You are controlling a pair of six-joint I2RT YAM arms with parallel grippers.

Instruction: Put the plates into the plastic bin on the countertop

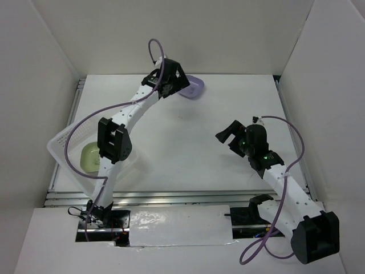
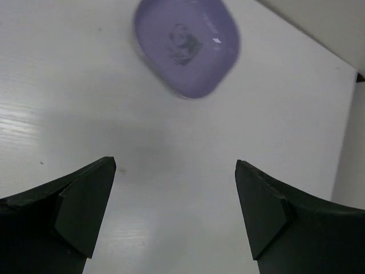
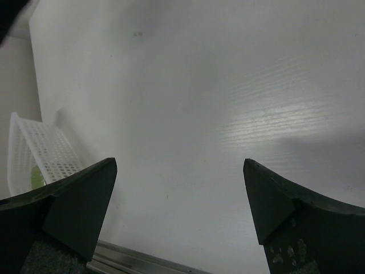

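Purple plate (image 2: 186, 45) just beyond left end effector (image 2: 175, 166).

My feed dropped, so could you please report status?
Left fingers open, short of purple rounded-square plate. Right fingers open, empty. Green plate in white plastic bin.

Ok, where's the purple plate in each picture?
Top external: the purple plate sits at the far middle of the countertop.
Left wrist: top centre of the picture.
Right wrist: not in it.
Shared landmark: the white countertop, seen in all three views.
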